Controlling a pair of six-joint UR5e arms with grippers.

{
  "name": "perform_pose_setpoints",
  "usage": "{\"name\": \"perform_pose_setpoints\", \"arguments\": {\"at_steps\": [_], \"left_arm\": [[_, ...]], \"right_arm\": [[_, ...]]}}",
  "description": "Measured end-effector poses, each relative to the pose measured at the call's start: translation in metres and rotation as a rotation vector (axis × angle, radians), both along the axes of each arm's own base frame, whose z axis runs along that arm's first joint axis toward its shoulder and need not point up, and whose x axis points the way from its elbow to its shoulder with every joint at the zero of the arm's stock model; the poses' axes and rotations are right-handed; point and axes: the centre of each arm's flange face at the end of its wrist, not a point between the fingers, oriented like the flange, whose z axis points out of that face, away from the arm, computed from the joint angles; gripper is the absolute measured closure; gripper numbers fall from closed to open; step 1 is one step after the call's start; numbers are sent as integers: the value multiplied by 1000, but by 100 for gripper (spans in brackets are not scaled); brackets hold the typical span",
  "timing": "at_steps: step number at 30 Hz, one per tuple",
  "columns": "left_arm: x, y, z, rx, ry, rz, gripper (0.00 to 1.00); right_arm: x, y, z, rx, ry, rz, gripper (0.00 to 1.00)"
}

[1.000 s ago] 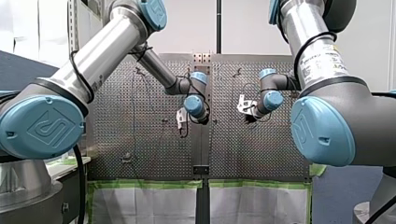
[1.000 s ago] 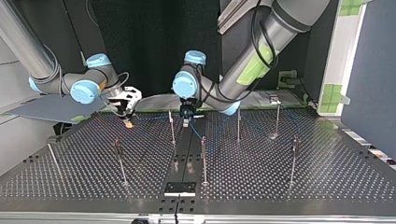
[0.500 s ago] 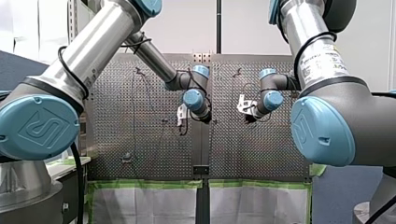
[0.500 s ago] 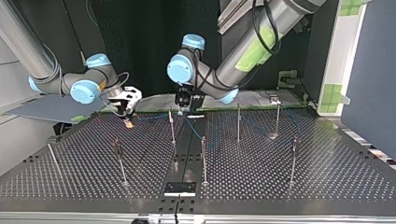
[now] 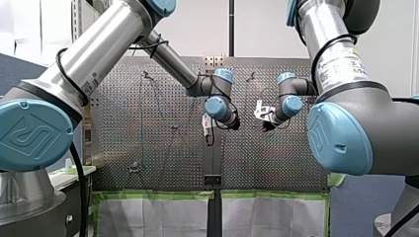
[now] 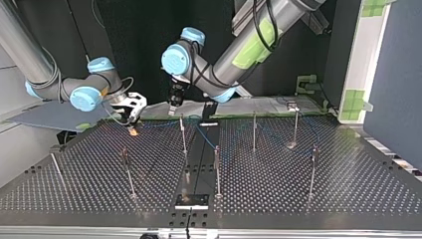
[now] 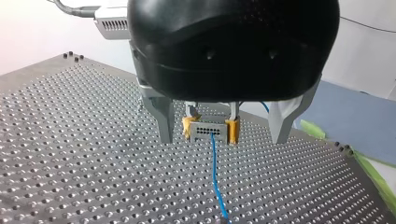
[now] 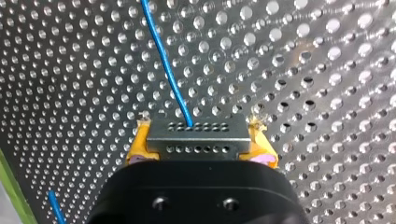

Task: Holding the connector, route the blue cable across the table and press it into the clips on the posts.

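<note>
Perforated table (image 8: pixel 327 70) — my right gripper (image 8: pixel 201 140) clamps the connector (image 8: pixel 196 145), blue cable (image 8: pixel 163 60) leading ahead of it; my left gripper (image 7: pixel 223 136) clamps another.

My right gripper (image 8: pixel 201 140) clamps the connector (image 8: pixel 198 142), blue cable (image 8: pixel 164 60) leading ahead.

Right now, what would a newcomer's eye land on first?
My right gripper, its yellow pads shut on the connector, is low over the table at the top view's left, and the cable runs from it across the holes. Next, my left gripper hangs shut near a post at the table's far edge, holding another connector.
</note>
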Motion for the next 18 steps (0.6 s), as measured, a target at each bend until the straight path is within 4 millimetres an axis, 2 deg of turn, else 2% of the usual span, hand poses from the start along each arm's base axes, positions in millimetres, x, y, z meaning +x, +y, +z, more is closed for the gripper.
{"name": "perform_pose_setpoints", "arguments": {"at_steps": [9, 18], "left_arm": [[3, -19, -21, 49, 36, 52, 0], [-3, -48, 2, 27, -9, 91, 0]], "right_arm": [[-10, -5, 0, 4, 1, -16, 100], [-10, -5, 0, 5, -6, -1, 100]]}}
